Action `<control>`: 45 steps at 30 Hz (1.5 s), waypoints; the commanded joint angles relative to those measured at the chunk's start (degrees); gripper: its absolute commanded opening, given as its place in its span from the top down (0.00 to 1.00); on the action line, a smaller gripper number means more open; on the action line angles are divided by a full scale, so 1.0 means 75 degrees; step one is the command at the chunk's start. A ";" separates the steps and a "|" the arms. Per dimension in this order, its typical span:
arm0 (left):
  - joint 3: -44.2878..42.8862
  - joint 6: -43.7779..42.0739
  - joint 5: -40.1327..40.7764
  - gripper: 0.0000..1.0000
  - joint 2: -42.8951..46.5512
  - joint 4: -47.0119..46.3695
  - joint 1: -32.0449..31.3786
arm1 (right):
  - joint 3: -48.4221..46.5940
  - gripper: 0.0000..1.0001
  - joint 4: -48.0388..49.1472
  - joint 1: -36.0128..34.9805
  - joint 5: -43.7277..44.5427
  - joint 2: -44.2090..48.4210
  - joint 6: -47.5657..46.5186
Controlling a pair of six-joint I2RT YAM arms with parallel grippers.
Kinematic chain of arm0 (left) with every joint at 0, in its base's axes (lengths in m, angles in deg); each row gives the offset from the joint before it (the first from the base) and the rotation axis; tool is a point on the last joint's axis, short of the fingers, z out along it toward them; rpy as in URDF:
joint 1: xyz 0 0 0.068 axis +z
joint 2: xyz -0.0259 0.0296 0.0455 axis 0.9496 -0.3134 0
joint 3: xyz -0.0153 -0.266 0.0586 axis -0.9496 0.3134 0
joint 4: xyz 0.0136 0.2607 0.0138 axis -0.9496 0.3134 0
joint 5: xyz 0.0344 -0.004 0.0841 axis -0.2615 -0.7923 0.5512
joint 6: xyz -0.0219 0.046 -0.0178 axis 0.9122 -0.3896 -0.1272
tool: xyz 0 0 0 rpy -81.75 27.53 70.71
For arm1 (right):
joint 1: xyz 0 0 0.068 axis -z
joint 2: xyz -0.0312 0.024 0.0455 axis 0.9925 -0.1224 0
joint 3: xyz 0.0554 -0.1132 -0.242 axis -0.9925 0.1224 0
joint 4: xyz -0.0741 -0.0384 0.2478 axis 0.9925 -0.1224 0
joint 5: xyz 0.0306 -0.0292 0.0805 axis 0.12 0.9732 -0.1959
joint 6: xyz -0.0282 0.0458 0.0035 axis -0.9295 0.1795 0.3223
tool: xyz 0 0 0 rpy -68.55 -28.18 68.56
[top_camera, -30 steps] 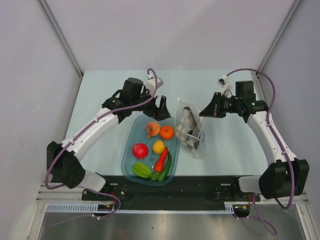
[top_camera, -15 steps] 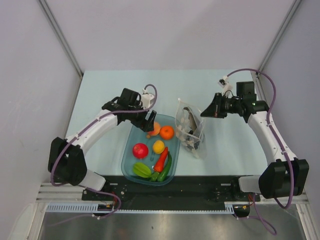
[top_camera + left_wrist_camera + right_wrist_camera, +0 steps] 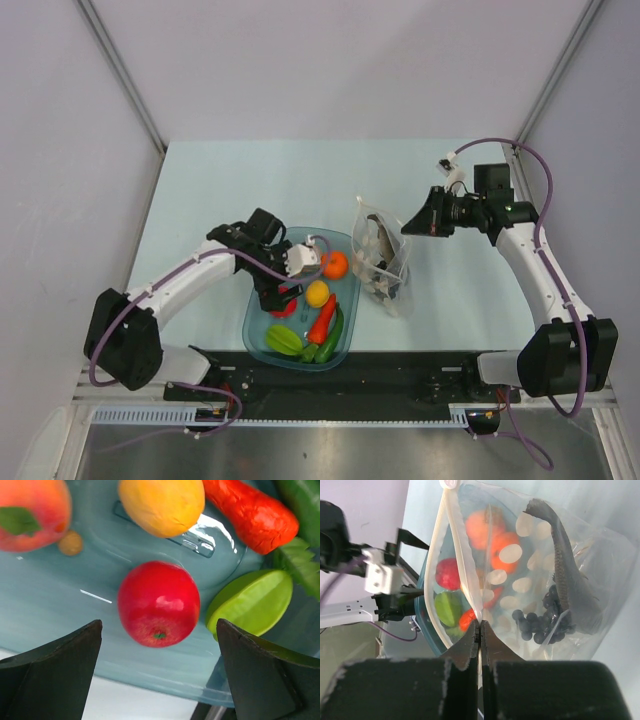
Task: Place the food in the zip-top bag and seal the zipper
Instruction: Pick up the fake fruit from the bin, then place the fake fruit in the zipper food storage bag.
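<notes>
The clear zip-top bag stands right of the teal tub. My right gripper is shut on its pale zipper strip, with the jaws pinching the mouth edge. A grey fish and black grapes lie inside the bag. My left gripper is open low over the tub, its fingers either side of the red round fruit without touching it. In the tub lie a lemon, a peach, a red pepper, a green starfruit and an orange.
A green pepper lies along the tub's right side. The tub's left rim sits between my left fingers and the table. Grey walls close in the table on three sides.
My left arm has swung from the tub's far end toward its near left and dropped over the red fruit. My right gripper has held still on the bag.
</notes>
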 commanded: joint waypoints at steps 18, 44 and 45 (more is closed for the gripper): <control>-0.3406 0.1963 -0.1211 0.65 0.0145 -0.1375 -0.0685 | -0.0441 1.00 0.0098 -0.0014 -0.0284 -0.0247 0.0046; -0.4566 0.4870 -0.0941 0.00 -0.1372 -0.2641 -0.1484 | -0.0429 1.00 0.0684 0.0080 -0.0893 -0.0212 0.0562; -0.4319 0.5162 -0.1094 0.01 -0.1172 -0.2747 -0.1087 | -0.0429 1.00 0.0684 0.0080 -0.0882 -0.0212 0.0538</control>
